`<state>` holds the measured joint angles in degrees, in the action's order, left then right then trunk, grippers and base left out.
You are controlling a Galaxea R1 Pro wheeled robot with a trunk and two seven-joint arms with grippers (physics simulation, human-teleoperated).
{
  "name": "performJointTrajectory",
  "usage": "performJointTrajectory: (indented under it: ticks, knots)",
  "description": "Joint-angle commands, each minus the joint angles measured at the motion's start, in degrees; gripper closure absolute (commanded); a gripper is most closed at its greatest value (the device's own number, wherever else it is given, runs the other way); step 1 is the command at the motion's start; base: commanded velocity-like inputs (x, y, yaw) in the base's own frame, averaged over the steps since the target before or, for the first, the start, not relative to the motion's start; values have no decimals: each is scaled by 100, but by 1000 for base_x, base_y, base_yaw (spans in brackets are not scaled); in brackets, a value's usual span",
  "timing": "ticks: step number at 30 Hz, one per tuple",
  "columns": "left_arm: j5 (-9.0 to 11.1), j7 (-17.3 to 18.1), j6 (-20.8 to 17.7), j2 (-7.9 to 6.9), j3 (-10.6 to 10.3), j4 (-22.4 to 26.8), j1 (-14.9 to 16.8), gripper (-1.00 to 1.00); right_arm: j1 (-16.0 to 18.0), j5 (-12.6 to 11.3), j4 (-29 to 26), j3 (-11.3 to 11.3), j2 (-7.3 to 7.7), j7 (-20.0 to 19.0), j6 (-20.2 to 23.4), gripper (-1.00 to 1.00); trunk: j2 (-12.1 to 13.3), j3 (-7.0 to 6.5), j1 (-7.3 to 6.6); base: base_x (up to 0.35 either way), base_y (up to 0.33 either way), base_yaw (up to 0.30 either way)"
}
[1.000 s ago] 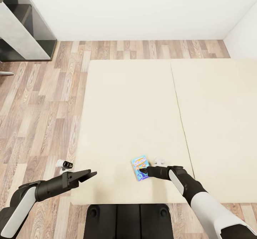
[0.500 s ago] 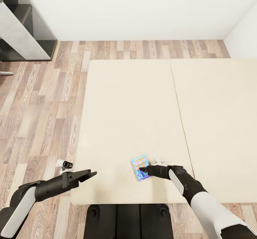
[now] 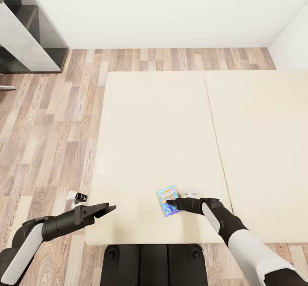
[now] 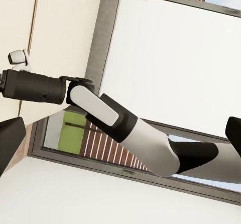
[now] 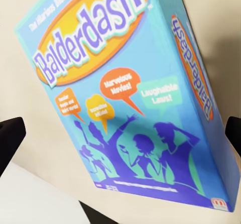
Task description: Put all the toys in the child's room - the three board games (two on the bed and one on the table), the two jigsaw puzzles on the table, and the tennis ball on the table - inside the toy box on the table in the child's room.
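A bedroom in a home was shown: a wide cream bed (image 3: 154, 149) was set on wood-plank flooring (image 3: 55, 119), bordered by white walls (image 3: 171, 8) and grey shelving (image 3: 25, 33).

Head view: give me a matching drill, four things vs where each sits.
Things:
1. board game
2. right gripper
3. left gripper
4. grey shelf unit

Places:
A. far left, against the wall
B. over the bed's near-left edge
C. flat on the bed, near edge
D. at the game's right side

Pairs: 1-C, 2-D, 3-B, 4-A
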<state>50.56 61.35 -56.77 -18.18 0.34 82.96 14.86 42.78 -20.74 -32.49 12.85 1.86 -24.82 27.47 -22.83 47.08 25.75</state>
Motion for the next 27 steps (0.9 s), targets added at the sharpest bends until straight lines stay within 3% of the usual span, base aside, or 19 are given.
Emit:
performJointTrajectory:
  ticks: [1,27]
  knots:
    - [6,9,-27,-1,1,1,1,-100,2,-35,-5,25,5,5,24,-100,-9,6,3,0,0,0]
    - [6,-16,-27,-1,-1,1,1,-100,2,-66,23,51,-10,-1,-178,-100,-9,6,3,0,0,0]
